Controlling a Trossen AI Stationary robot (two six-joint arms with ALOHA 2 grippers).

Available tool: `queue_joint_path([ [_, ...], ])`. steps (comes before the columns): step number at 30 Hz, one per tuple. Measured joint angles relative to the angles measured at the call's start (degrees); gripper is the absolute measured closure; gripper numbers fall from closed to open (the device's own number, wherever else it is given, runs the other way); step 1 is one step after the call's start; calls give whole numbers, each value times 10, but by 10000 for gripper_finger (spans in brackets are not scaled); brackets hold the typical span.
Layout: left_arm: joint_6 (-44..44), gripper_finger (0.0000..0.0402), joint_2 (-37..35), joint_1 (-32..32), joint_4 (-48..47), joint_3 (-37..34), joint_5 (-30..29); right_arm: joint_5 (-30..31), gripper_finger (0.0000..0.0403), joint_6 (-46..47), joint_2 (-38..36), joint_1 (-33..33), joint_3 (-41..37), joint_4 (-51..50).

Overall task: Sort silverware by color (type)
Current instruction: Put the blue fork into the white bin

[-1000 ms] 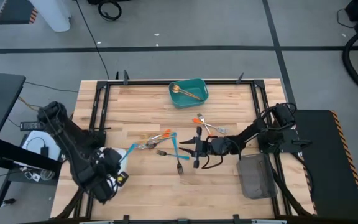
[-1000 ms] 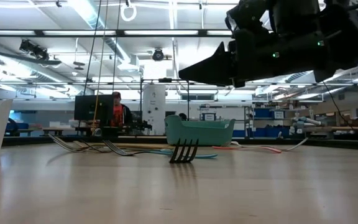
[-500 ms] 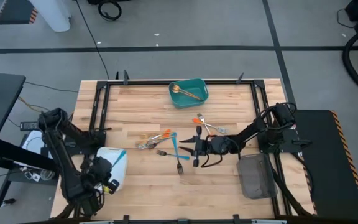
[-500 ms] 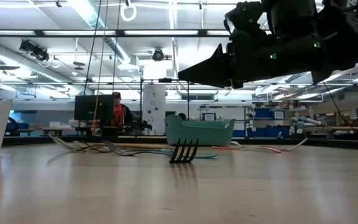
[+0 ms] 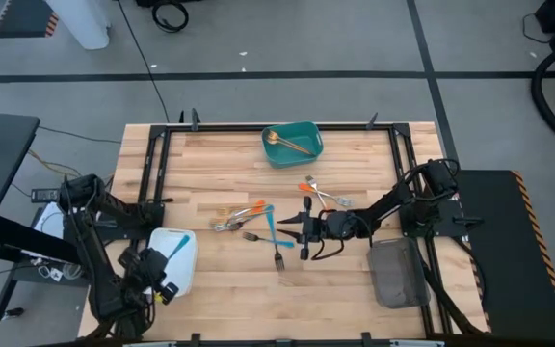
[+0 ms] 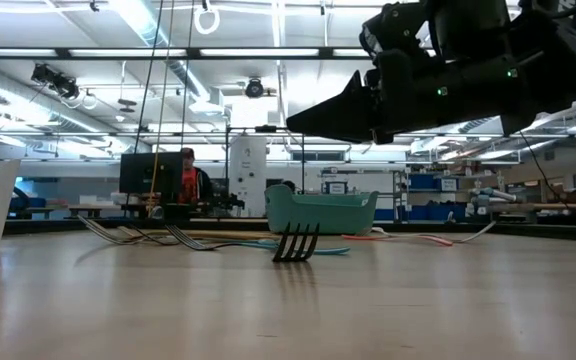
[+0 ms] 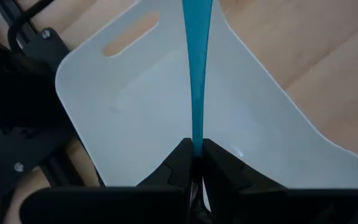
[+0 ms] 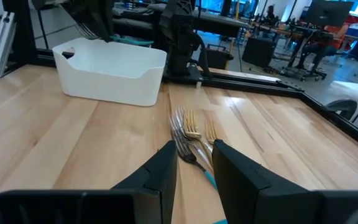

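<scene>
My left gripper [image 5: 165,275] is at the near left, shut on a blue-handled piece of silverware [image 5: 181,245] above the white tray [image 5: 189,275]. Its fork tines show below the fingers. My right gripper [image 5: 283,231] hovers open at mid-table, pointing toward the table's left, just above the loose silverware. Gold and orange-handled forks [image 5: 239,218], a blue-handled piece [image 5: 271,227] and a dark fork [image 5: 279,258] lie flat on the wood. Two orange-handled pieces [image 5: 321,193] lie farther back. Forks [image 8: 188,134] lie just ahead of my right fingers. My left gripper pinches the narrow end of the blue handle [image 7: 196,138] between its two fingertips [image 7: 180,155], coming steeply from above. The handle runs on away from the fingers, widening toward its free end [image 7: 197,18]. The piece is lifted clear above the white tray's floor [image 7: 154,106].
A teal tray [image 5: 308,152] holding a gold spoon [image 5: 282,140] stands at the far middle. A grey tray [image 5: 395,273] lies at the near right. A black frame [image 5: 152,173] rims the table. In the low view a person [image 6: 188,178] sits far behind.
My left gripper has gone toward the table's near left corner and a little down, carrying the blue-handled piece with it. The white tray, covered by the arm before, now shows beneath it. My right gripper has kept still.
</scene>
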Motion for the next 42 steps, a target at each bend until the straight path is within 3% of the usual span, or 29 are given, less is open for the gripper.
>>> queue_joint_path([
  [11,-4,363,10,0,-17,-23,-30,-2,293,2,0,0,0,-2],
  [22,-27,363,10,17,39,-44,29,-2,293,2,0,0,0,-3],
  [42,12,363,9,45,44,-44,27,-4,293,9,0,1,0,-2],
])
